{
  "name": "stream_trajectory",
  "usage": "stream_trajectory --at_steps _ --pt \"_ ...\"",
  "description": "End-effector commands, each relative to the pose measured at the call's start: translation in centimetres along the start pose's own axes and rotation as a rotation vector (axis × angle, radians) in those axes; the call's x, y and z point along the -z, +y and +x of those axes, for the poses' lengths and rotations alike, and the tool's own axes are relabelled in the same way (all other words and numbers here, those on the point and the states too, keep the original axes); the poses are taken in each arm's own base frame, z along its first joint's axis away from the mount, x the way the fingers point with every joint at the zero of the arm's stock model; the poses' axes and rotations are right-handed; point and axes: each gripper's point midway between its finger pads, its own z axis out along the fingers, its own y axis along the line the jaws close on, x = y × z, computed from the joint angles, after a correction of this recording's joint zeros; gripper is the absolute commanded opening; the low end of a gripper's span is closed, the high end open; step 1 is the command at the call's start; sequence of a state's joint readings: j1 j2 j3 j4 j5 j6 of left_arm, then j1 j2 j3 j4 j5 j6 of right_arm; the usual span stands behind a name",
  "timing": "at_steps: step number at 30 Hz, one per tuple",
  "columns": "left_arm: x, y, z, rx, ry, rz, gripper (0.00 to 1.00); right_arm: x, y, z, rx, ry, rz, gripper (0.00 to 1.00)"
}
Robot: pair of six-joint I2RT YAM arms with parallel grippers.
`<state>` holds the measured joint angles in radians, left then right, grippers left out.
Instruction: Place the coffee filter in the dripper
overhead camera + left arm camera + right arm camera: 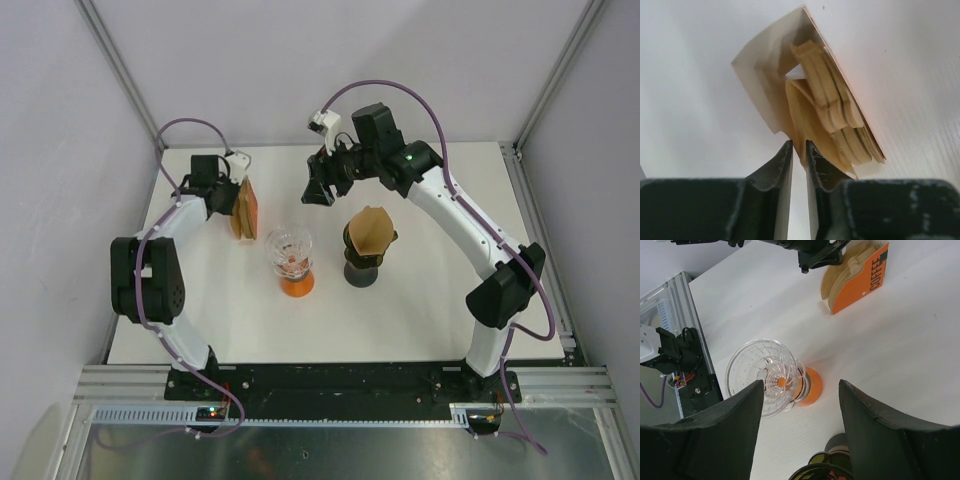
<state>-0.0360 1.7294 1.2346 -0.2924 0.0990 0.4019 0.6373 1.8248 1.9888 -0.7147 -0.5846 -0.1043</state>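
Top external view shows a white bench point(440, 310) with pale grey walls point(60, 120) on three sides and a metal rail point(340, 385) along the near edge, where the two arms are bolted. The bench surface is plain and matte. The left arm point(150, 280) reaches to the back left part and the right arm point(470, 225) bends over the middle. There is one orange box point(248, 208), which stands upright at the back left with the word COFFEE on its face; it holds a stack of filters point(832, 100). There are two drippers, near each other in the middle of the bench. The clear dripper point(289, 250) sits on an orange base point(296, 284) and has nothing inside. The dark dripper point(362, 268) to its right has one brown filter point(370, 232) in it. In the left wrist view the left fingers point(785, 170) are almost together at the open side of the box. The lower edge of one coffee filter point(807, 117) from the box comes down between their tips, but I cannot tell if they really press it. In the right wrist view the right fingers point(870, 430) are wide apart with nothing between them, above the clear dripper.
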Motion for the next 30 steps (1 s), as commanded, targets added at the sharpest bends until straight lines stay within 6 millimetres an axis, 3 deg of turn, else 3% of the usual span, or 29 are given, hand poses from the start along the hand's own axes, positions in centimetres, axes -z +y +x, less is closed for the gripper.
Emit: stream_trajectory --at_steps 1,3,6,16,26,30 --pt "-0.2 0.2 -2.4 -0.031 -0.058 -0.005 0.16 1.0 0.6 -1.0 0.023 -0.029 -0.010 0.66" --pt "-0.3 0.4 -2.4 -0.030 -0.053 -0.015 0.06 1.1 0.6 -1.0 0.023 -0.027 -0.009 0.66" --pt "0.2 0.5 -2.7 -0.026 -0.061 -0.026 0.01 1.2 0.6 -0.9 0.024 -0.025 -0.005 0.66" --pt "2.6 0.2 -4.2 0.017 -0.128 -0.017 0.00 1.2 0.5 -0.6 0.021 -0.015 -0.007 0.66" --pt "2.1 -0.6 -3.3 0.016 -0.111 0.014 0.00 1.2 0.6 -0.3 0.016 -0.007 -0.009 0.66" --pt "3.6 -0.3 -4.3 0.016 -0.147 0.001 0.00 1.4 0.7 -0.4 0.016 -0.009 -0.007 0.66"
